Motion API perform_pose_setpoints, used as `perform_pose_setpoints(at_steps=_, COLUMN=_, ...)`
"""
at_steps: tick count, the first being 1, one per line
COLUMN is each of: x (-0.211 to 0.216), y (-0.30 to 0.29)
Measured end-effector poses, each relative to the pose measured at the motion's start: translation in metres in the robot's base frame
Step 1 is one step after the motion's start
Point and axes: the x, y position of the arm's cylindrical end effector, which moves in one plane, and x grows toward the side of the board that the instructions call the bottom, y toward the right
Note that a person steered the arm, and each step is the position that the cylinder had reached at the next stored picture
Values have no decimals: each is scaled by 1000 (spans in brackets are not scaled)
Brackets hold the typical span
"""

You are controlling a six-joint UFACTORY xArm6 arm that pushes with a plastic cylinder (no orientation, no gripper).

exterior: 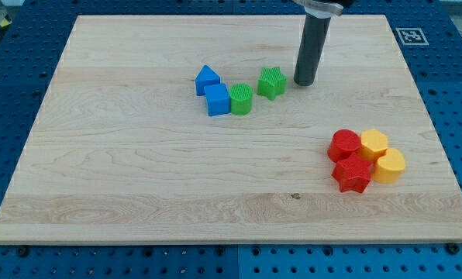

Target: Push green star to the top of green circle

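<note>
The green star [271,82] lies on the wooden board, up and to the right of the green circle [240,99], with a small gap between them. My tip [305,81] stands just to the right of the green star, a short gap away. The green circle touches the blue cube [217,100] on its left.
A blue triangle-like block [207,78] sits above the blue cube. At the view's right a cluster holds a red circle [343,144], a red star [352,173], and two yellow blocks [374,143] [390,165]. The board's edges [231,242] border blue pegboard.
</note>
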Motion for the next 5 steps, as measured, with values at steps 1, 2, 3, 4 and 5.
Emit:
perform_pose_setpoints(at_steps=1, x=0, y=0)
perform_pose_setpoints(at_steps=2, x=8, y=0)
perform_pose_setpoints(at_steps=3, x=16, y=0)
perform_pose_setpoints(at_steps=4, x=22, y=-1)
perform_pose_setpoints(at_steps=5, x=31, y=-1)
